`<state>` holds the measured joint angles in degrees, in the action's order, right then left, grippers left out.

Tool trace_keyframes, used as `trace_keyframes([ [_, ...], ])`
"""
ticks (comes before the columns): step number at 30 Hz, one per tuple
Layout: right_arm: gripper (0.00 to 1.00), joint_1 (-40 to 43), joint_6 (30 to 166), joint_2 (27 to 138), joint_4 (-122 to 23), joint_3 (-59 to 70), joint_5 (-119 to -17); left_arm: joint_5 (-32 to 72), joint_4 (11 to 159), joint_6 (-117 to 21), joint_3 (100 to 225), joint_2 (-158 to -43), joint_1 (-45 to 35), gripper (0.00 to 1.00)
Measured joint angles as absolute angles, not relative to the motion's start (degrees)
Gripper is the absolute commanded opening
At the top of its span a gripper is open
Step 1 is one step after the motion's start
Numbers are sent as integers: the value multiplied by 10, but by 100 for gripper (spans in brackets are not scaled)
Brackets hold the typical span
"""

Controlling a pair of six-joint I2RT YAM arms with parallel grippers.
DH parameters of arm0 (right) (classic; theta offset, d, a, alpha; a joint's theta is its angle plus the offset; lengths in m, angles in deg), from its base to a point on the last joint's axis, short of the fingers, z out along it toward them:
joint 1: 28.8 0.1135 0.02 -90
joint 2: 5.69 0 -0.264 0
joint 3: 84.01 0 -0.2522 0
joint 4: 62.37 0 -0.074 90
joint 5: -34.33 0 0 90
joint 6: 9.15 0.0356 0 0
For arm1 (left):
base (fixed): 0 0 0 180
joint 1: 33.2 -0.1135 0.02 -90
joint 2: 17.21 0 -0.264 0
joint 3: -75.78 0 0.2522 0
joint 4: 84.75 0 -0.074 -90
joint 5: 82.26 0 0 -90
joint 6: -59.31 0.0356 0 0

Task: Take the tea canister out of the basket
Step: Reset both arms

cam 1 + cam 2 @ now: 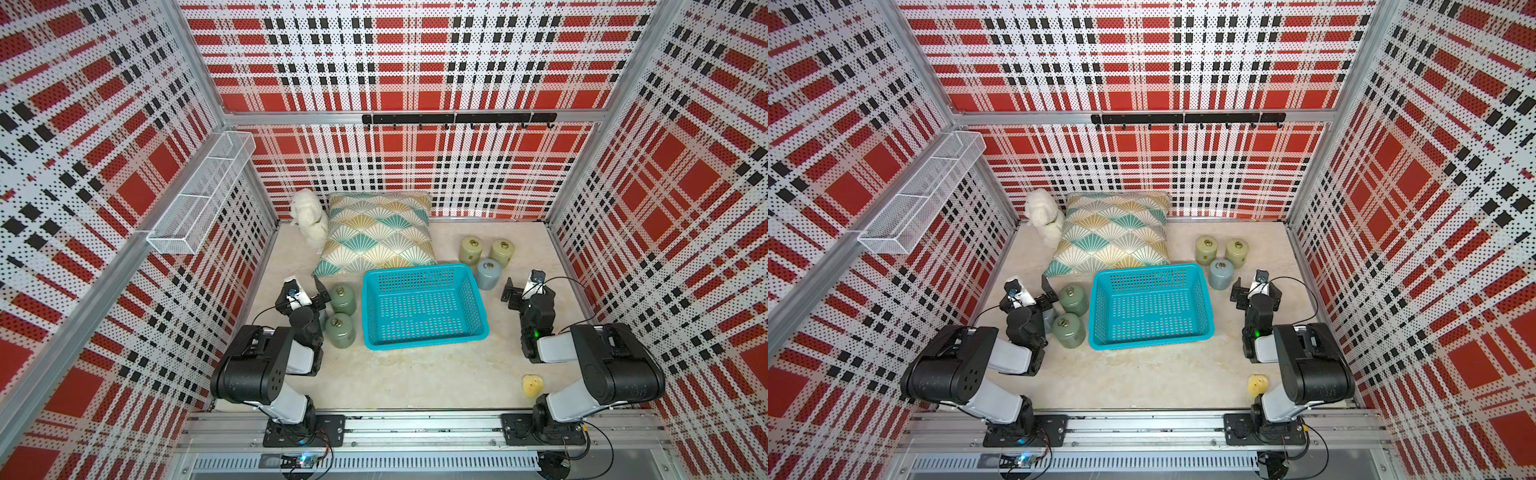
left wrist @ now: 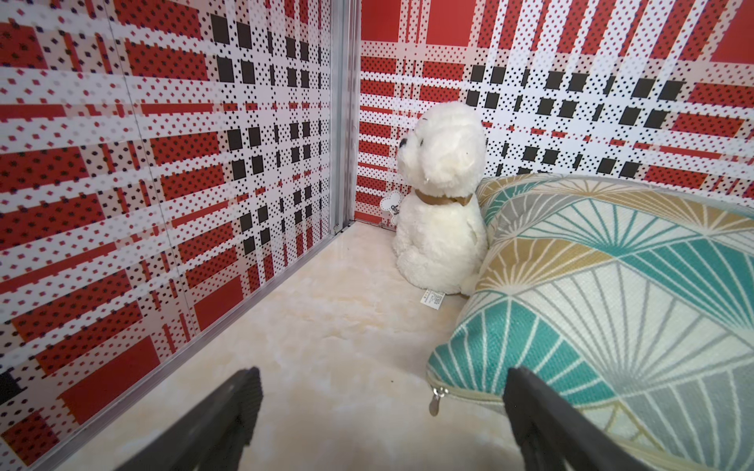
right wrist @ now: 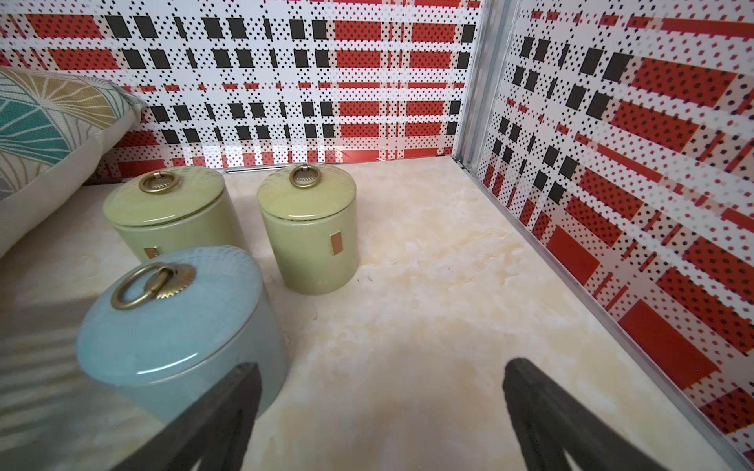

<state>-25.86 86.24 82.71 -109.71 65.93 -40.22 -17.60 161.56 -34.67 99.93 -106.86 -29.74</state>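
The turquoise basket stands mid-table, and no tea canister shows inside it. Two green canisters stand just left of the basket. Two olive canisters and a blue canister stand behind its right corner. My left gripper is open beside the green pair, holding nothing. My right gripper is open and empty, right of the blue canister, with one finger close to its side.
A patterned pillow lies behind the basket, with a white plush dog at its left. A small yellow thing sits by the right arm's base. On the walls hang a white wire rack and a black hook rail.
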Motion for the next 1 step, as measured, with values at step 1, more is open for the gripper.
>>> trace_keyframes([
  [1,100,-259,862,827,-1097,659,-402,-176,1616,-347,999,-1069,-297,99],
])
